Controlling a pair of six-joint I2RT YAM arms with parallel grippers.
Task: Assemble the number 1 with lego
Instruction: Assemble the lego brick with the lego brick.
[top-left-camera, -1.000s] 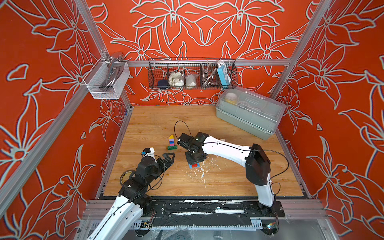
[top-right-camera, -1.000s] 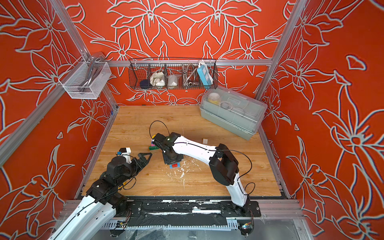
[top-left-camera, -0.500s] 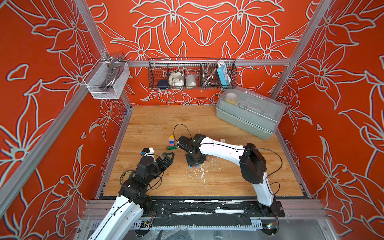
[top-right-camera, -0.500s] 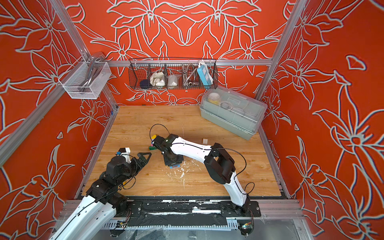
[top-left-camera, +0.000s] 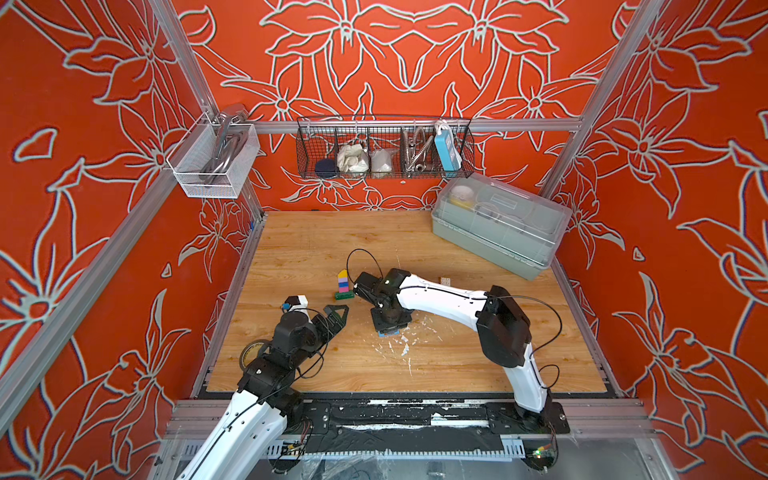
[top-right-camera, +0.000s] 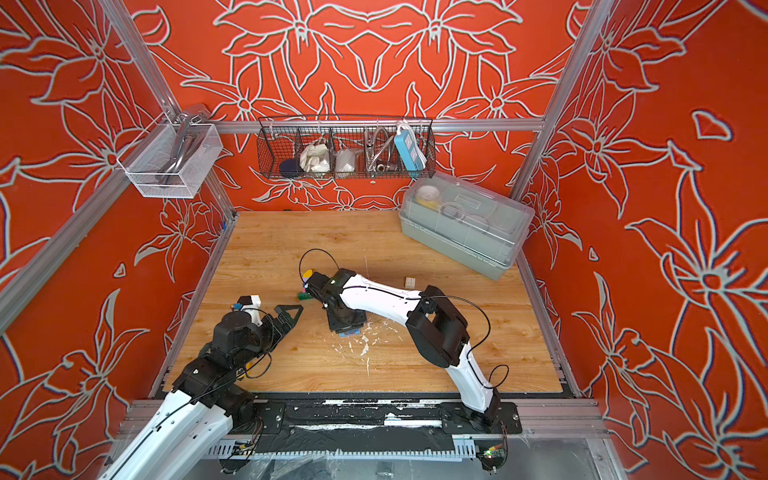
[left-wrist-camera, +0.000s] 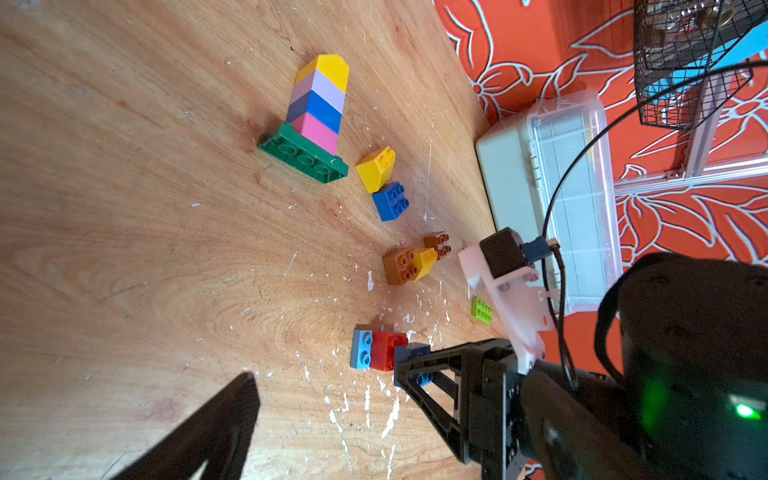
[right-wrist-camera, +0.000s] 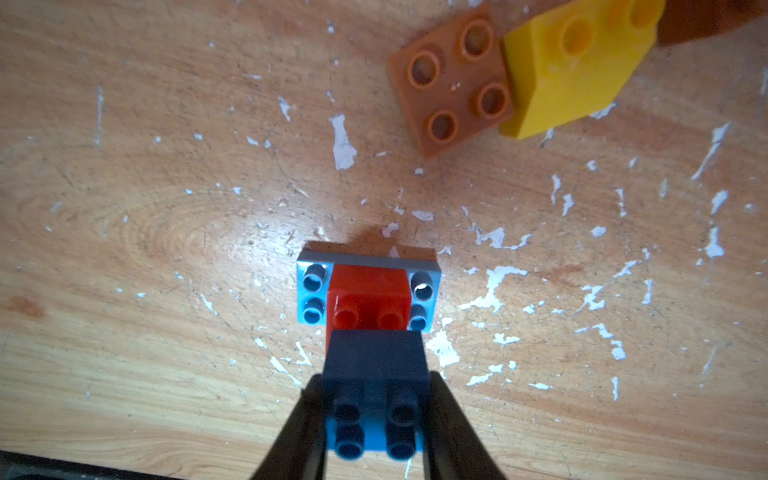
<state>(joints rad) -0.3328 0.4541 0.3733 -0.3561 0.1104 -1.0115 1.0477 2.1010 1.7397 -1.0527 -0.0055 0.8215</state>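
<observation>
My right gripper (right-wrist-camera: 376, 415) points straight down, shut on a blue lego brick (right-wrist-camera: 376, 374). That brick sits directly over a red brick (right-wrist-camera: 368, 291) on a light blue plate (right-wrist-camera: 307, 291) and seems to touch it. In both top views the right gripper (top-left-camera: 390, 324) (top-right-camera: 345, 322) hides most of this stack. A finished column of yellow, lilac, blue and pink bricks on a dark green plate (left-wrist-camera: 318, 112) lies on its side further back (top-left-camera: 343, 284). My left gripper (top-left-camera: 337, 318) is open and holds nothing, to the left of the stack. Both of its fingers (left-wrist-camera: 224, 419) show.
Loose bricks lie beyond the stack: yellow (left-wrist-camera: 376, 170), blue (left-wrist-camera: 390, 201), brown (right-wrist-camera: 451, 79) beside yellow (right-wrist-camera: 573, 62), and a lime plate (left-wrist-camera: 481, 309). A lidded grey box (top-left-camera: 498, 224) stands at the back right. A tape roll (top-left-camera: 253, 353) lies beside the left arm. White flecks dot the table.
The right arm's elbow has shifted a little to the left, and its gripper with the blue brick has settled over the red brick. The left arm has not moved.
</observation>
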